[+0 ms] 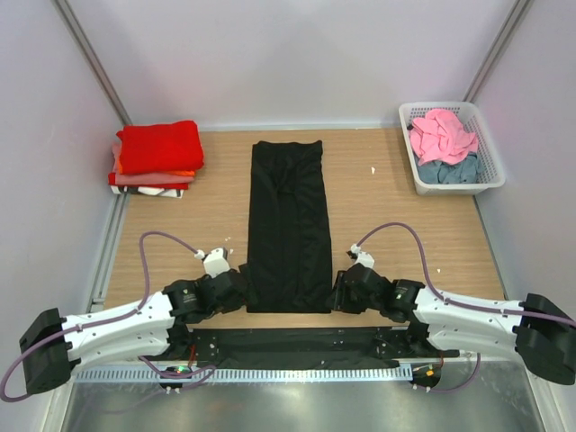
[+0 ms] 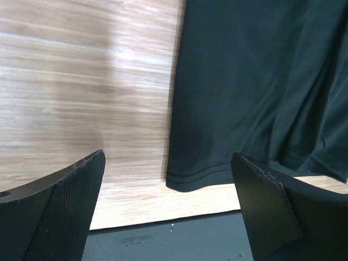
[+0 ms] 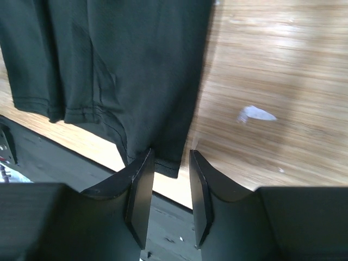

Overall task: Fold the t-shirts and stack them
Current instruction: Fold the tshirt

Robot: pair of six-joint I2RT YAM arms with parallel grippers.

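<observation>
The black shirt [image 1: 288,225] is lying flat on the desk [image 1: 216,198] as a long narrow strip. Its long axis is running straight away from both grippers, and its hem [image 2: 198,175] is sitting just short of the desk's near edge. One gripper is waiting at each near corner, so neither arm is standing nearer than the other.

The left gripper [image 2: 167,157] is hovering with its jaws spread wide and holding nothing. The strip's near-left corner is lying just ahead of it, closer to its right finger.

The right gripper [image 3: 169,155] is standing with only a narrow gap between its jaws, and the near-right corner of the hem is poking into the mouth of that gap. No cloth is looking pinched, though I cannot tell whether the pads are touching it. A white scrap [image 3: 255,114] is lying ahead of it, to its right.

Far ahead of the left gripper, off to its left, a stack [image 1: 157,148] of folded shirts is sitting, red on top. Far ahead and right of the right gripper, a basket [image 1: 454,187] is holding a pink shirt [image 1: 441,133] and a grey-blue one.

The coming move is probably depending on each gripper taking its own corner.

No brand, label or writing is showing on the black shirt.
</observation>
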